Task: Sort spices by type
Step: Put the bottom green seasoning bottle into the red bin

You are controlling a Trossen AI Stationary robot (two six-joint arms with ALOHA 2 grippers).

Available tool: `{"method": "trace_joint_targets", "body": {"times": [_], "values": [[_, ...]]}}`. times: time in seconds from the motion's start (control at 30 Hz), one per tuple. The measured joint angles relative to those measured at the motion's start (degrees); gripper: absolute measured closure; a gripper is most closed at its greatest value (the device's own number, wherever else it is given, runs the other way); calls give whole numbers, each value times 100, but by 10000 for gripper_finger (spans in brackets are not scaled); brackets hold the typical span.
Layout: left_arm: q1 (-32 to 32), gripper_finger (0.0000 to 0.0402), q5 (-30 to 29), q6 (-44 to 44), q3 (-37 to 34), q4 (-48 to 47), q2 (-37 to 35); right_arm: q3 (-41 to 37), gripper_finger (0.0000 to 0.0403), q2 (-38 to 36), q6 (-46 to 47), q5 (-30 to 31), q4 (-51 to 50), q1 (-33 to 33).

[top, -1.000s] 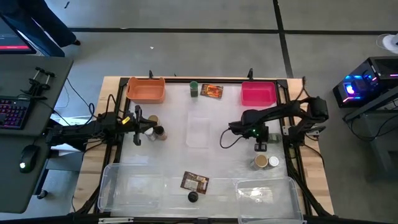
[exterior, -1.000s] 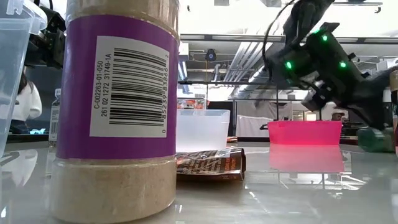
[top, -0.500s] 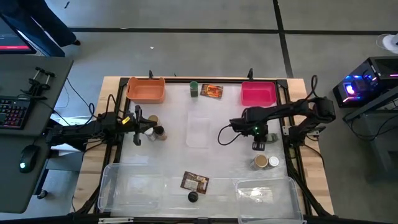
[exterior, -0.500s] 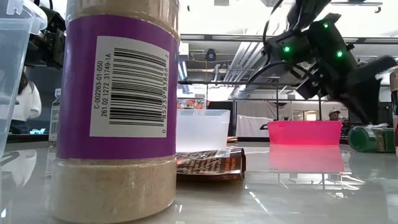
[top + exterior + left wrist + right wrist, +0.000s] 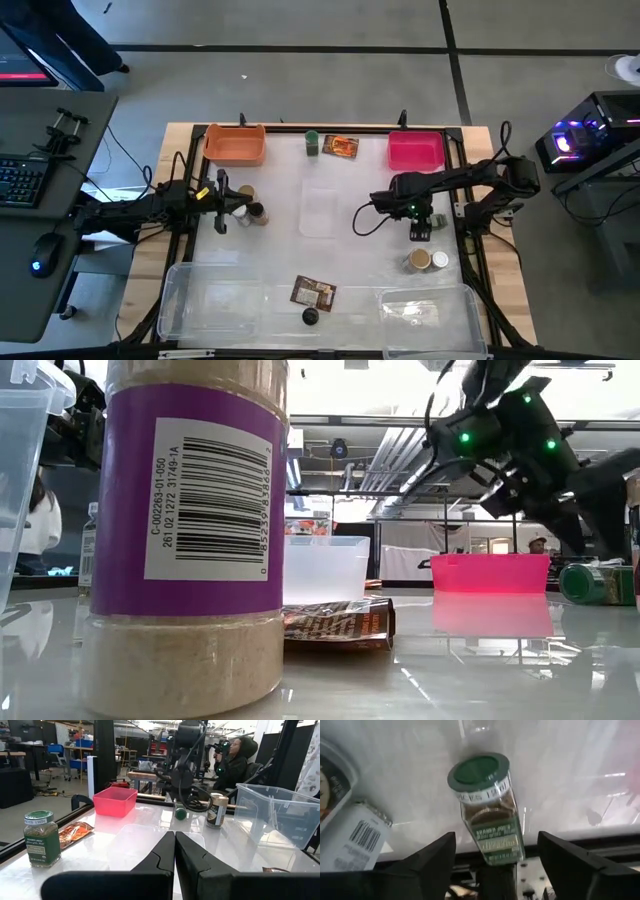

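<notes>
Spread wide at the right end effector [image 5: 495,847], with the green-lidded jar [image 5: 487,805] just beyond the fingertips [image 5: 432,857], seemingly lying on its side on the right part of the tabletop [image 5: 360,260]. Best to go straight down from here, keeping both fingers off the glass, lest the jar roll toward the two jars [image 5: 429,260] just beside it. Worth checking that its type matches those neighbours. Farther off, pressed shut and waiting at the left end effector [image 5: 174,845], near the tabletop's left edge. Compared with a second ago: then nearly shut, now opened.
</notes>
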Motion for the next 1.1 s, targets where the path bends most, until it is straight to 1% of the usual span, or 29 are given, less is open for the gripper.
{"method": "trace_joint_targets", "body": {"times": [0.17, 0.33, 0.57, 0.77, 0.9, 1.07, 1.1], "values": [[1, 401, 0, 0, -2, 1, 0, -42, 121, 0, -423, -30, 558, 114], [2, 401, 2, 0, 0, 2, 0, -68, 121, 13, -811, -6, 781, 256], [0, 401, 2, 0, -2, 2, 0, -582, 121, 15, -575, -9, 1026, 282], [2, 401, 1, 0, 0, 1, 1, -733, 123, 15, -447, 141, 1511, 299], [1, 401, 1, 0, -1, 2, 0, -861, 146, 15, -459, 137, 1580, 299], [2, 401, 0, 0, -2, 0, 0, -1086, 205, 11, -251, 88, 1721, 299], [2, 401, 2, 0, -2, 2, 0, -1103, 208, 10, -210, 82, 1724, 299]]}}
